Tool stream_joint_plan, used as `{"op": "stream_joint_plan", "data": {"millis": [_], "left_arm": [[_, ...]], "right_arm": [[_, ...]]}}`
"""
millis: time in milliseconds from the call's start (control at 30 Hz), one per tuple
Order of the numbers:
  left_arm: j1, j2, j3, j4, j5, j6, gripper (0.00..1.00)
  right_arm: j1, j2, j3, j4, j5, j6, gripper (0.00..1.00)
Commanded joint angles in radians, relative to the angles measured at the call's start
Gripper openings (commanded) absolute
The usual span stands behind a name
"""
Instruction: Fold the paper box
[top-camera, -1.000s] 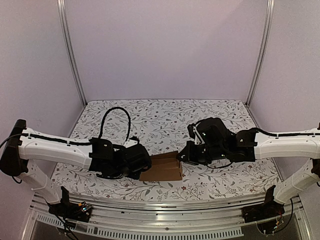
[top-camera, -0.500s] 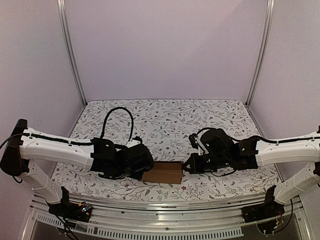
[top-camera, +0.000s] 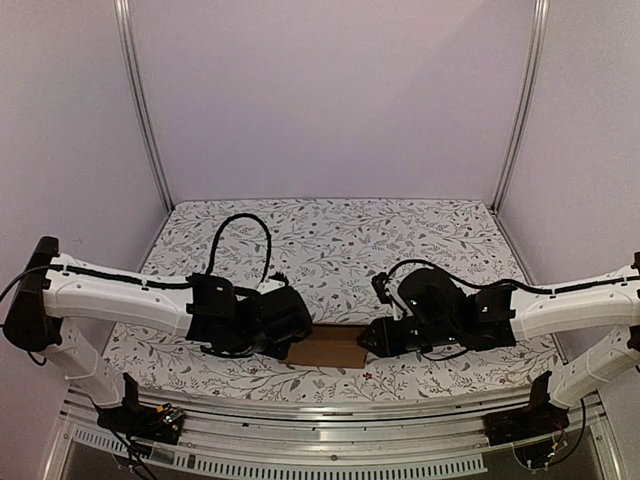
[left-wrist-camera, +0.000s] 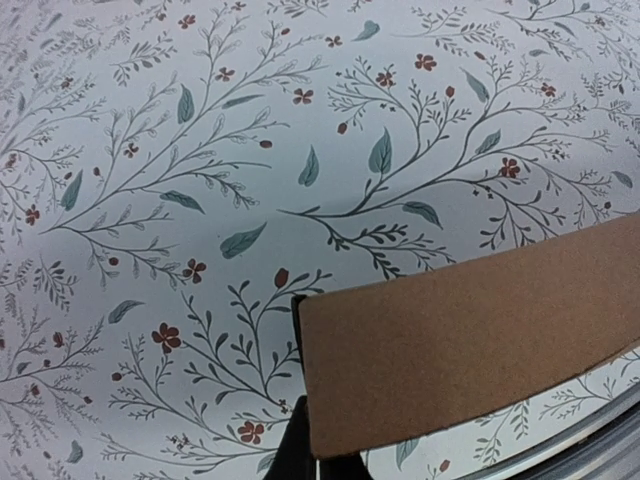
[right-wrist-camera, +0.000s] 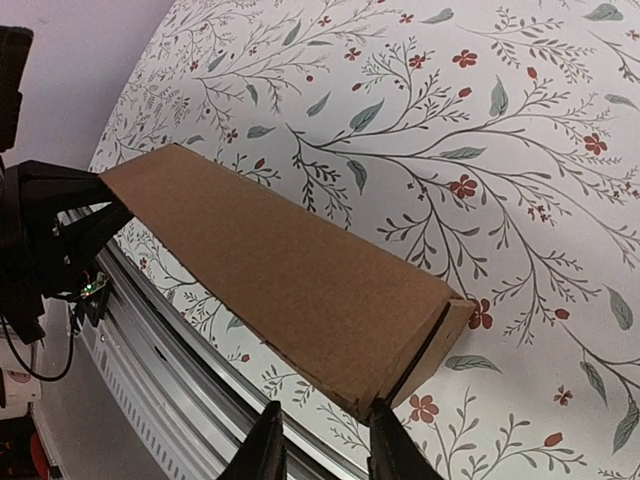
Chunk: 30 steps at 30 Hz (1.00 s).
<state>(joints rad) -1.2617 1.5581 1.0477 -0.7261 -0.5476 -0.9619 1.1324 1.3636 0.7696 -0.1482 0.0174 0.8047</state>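
The paper box (top-camera: 331, 346) is plain brown cardboard, folded into a low oblong shape, lying near the table's front edge between both grippers. My left gripper (top-camera: 291, 337) is at its left end. In the left wrist view the fingers (left-wrist-camera: 297, 452) are closed together on the near corner of the box's brown panel (left-wrist-camera: 470, 335). My right gripper (top-camera: 375, 338) is at the right end. In the right wrist view it (right-wrist-camera: 322, 447) is open, and the box's (right-wrist-camera: 300, 270) near end corner sits just ahead of the gap, by the right finger (right-wrist-camera: 388, 447).
The floral tablecloth (top-camera: 330, 240) covers the table. The metal front rail (top-camera: 330, 408) runs close below the box and also shows in the right wrist view (right-wrist-camera: 190, 360). Purple walls with metal posts enclose the back and sides.
The box went from open with a raised panel to a flat closed shape. My right gripper moved lower and nearer the front edge, closing in on the box's right end.
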Motion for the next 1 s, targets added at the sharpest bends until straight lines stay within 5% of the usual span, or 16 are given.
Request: {"op": "stream_joint_plan", "data": {"millis": [0,267,467,800,967], "left_arm": [[-0.022,0.011,0.018,-0.022,0.037,0.003,0.00],[-0.022,-0.032,0.013,-0.060,0.033,-0.001,0.00],[-0.024,-0.044,-0.001,-0.061,0.040,-0.006,0.00],[-0.027,-0.044,-0.012,-0.049,0.047,-0.018,0.00],[-0.029,-0.052,-0.021,-0.044,0.055,-0.023,0.00]], "right_arm": [[0.009,-0.005,0.013,0.028,0.039,-0.027,0.32],[0.010,-0.049,0.102,-0.114,0.091,-0.100,0.45],[0.010,-0.070,0.198,-0.224,0.145,-0.168,0.45],[0.025,0.045,0.268,-0.141,0.171,-0.165,0.01],[0.059,0.143,0.281,-0.054,0.240,-0.119,0.00]]}}
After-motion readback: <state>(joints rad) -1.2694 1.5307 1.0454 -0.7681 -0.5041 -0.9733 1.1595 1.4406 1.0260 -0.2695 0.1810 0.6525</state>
